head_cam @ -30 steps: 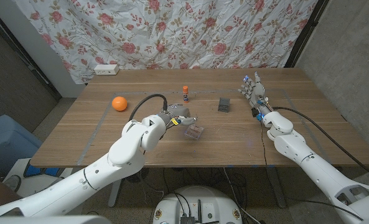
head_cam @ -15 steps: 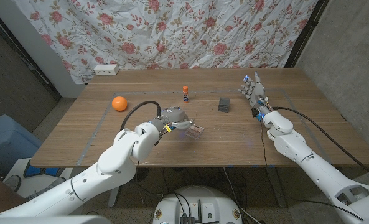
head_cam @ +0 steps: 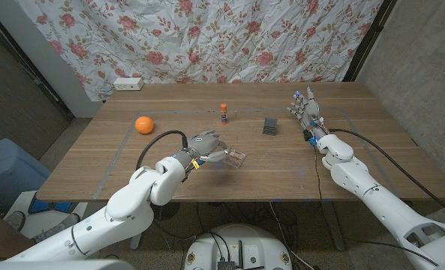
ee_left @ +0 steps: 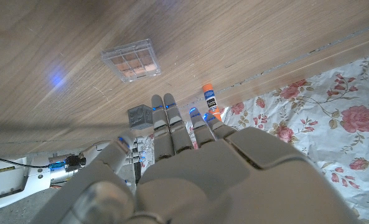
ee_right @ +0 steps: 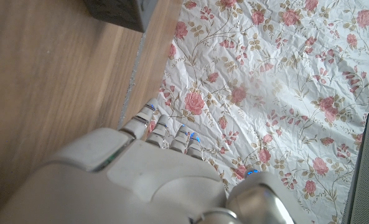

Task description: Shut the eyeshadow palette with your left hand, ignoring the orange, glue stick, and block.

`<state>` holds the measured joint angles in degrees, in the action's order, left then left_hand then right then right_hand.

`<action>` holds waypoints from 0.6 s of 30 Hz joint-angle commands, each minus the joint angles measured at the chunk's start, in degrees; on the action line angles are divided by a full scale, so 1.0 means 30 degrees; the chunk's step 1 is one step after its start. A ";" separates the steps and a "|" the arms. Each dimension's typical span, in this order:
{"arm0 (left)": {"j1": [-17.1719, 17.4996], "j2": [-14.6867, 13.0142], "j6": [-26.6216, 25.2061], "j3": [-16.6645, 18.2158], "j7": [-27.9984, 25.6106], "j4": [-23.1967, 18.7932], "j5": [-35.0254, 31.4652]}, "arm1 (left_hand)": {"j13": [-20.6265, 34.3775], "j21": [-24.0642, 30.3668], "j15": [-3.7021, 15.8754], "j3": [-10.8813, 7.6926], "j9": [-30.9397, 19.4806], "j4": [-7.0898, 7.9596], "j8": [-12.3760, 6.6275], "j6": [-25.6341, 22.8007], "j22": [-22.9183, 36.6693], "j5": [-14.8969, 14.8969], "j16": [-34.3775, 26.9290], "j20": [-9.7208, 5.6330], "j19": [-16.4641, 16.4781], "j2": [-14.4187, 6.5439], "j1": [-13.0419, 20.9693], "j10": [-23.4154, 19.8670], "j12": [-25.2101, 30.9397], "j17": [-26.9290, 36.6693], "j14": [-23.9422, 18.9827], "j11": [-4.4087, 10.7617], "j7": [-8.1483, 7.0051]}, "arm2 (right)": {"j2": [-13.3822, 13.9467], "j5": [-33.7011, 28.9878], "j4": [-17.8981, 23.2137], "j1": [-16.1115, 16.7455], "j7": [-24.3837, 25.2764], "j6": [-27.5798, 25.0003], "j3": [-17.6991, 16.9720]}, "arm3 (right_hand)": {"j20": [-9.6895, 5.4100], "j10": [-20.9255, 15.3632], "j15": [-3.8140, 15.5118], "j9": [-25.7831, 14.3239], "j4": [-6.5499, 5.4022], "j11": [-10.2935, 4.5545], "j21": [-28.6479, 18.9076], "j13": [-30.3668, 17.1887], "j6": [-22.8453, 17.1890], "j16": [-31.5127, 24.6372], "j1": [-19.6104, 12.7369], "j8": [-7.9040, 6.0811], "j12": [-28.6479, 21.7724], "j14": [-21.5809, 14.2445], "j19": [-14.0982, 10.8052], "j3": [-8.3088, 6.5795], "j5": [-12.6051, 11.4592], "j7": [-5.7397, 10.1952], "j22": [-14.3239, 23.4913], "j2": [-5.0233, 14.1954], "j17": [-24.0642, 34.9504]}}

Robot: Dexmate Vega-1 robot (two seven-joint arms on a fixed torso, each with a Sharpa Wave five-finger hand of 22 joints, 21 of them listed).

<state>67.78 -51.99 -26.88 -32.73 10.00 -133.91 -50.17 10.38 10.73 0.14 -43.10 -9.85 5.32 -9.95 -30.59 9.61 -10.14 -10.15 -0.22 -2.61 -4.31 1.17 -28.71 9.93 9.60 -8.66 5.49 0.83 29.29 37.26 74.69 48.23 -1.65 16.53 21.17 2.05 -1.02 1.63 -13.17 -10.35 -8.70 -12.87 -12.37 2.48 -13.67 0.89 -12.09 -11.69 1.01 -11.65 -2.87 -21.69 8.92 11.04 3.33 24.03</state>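
Observation:
The eyeshadow palette (head_cam: 237, 157) lies flat on the table near the middle front, its clear lid down over the brown pans (ee_left: 131, 60). My left hand (head_cam: 204, 145) hovers just left of it, apart from it, fingers stretched out and holding nothing. In the left wrist view the fingers (ee_left: 172, 127) reach toward the palette without touching it. My right hand (head_cam: 305, 111) stands at the right side of the table, fingers extended, nothing in it.
An orange (head_cam: 143, 124) sits at the left. A glue stick (head_cam: 224, 112) stands upright at the back middle. A dark grey block (head_cam: 270, 126) is right of it. A white power strip (head_cam: 128, 84) lies at the far left corner.
My left hand has moved only a little and is still close to the palette. The palette now lies flat with its lid down. The right arm has not moved.

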 commanded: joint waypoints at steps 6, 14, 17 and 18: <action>0.1904 -0.1280 0.1341 0.1106 -0.3252 0.0634 0.1936 | -0.0097 -0.0159 -0.0124 0.0347 -0.0030 0.1117 0.0201 0.2362 0.0095 -0.0101 0.0089 0.0039 -0.1279 -0.1098 -0.0593 0.2329 -0.0078 0.0152 0.1435 -0.0050 -0.0253 | 0.0002 -0.0001 0.0000 0.0000 0.0002 0.0002 -0.0002 | -0.0002 -0.0036 0.2284 -0.0096 -0.0097 -0.0075 -0.0118 -0.0035 0.0005 -0.0048 0.0005 -0.0094 -0.0100 0.0075 -0.0078 0.0013 -0.0064 0.0163 0.0054 0.1886 0.0086; 0.2246 -0.1703 0.2374 0.1469 -0.4279 0.1154 0.3155 | -0.0120 -0.0142 -0.0244 0.1340 -0.0042 0.1933 0.0194 0.5173 0.0161 -0.0167 0.0080 0.0164 -0.2701 -0.1235 -0.0816 0.5079 -0.0095 0.0272 0.3261 -0.0301 -0.0400 | 0.0003 -0.0002 0.0000 0.0000 0.0004 0.0002 -0.0002 | -0.0004 -0.0046 0.2290 -0.0096 -0.0097 -0.0067 -0.0118 -0.0035 -0.0006 -0.0047 0.0005 -0.0098 -0.0104 0.0078 -0.0079 0.0013 -0.0065 0.0174 0.0054 0.1885 0.0086; 0.2182 -0.1890 0.2744 0.1493 -0.4293 0.1313 0.3513 | -0.0120 -0.0146 -0.0232 0.1588 -0.0048 0.1983 0.0197 0.5644 0.0178 -0.0165 0.0077 0.0130 -0.2985 -0.1235 -0.0858 0.5437 -0.0066 0.0295 0.3580 -0.0268 -0.0460 | 0.0002 -0.0002 -0.0001 0.0000 0.0003 0.0002 -0.0001 | -0.0001 -0.0039 0.2288 -0.0096 -0.0097 -0.0091 -0.0118 -0.0035 0.0000 -0.0046 0.0005 -0.0096 -0.0101 0.0080 -0.0078 0.0013 -0.0065 0.0170 0.0054 0.1885 0.0086; 0.2194 -0.1936 0.2893 0.1489 -0.4439 0.1389 0.3555 | -0.0120 -0.0142 -0.0257 0.1754 -0.0052 0.2012 0.0188 0.5918 0.0190 -0.0166 0.0070 0.0124 -0.3162 -0.1244 -0.0880 0.5778 -0.0089 0.0308 0.3771 -0.0242 -0.0526 | 0.0002 -0.0002 -0.0001 0.0000 0.0003 0.0001 -0.0001 | -0.0007 -0.0037 0.2286 -0.0096 -0.0097 -0.0085 -0.0116 -0.0035 -0.0002 -0.0046 0.0006 -0.0097 -0.0100 0.0080 -0.0075 0.0013 -0.0065 0.0163 0.0054 0.1884 0.0086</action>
<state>73.23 -55.97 -21.86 -29.32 0.07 -131.51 -43.31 9.85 10.28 -0.59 -38.59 -9.87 11.25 -9.48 -14.00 10.02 -10.41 -9.93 0.10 -9.61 -3.55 -0.82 -12.64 9.93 10.28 1.48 4.65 -0.44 29.30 37.26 74.69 48.23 -1.64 16.53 21.17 2.05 -1.02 1.63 -13.17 -10.35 -8.70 -12.87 -12.37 2.48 -13.67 0.89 -12.09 -11.69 1.01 -11.65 -2.87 -21.69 8.92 11.04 3.33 24.03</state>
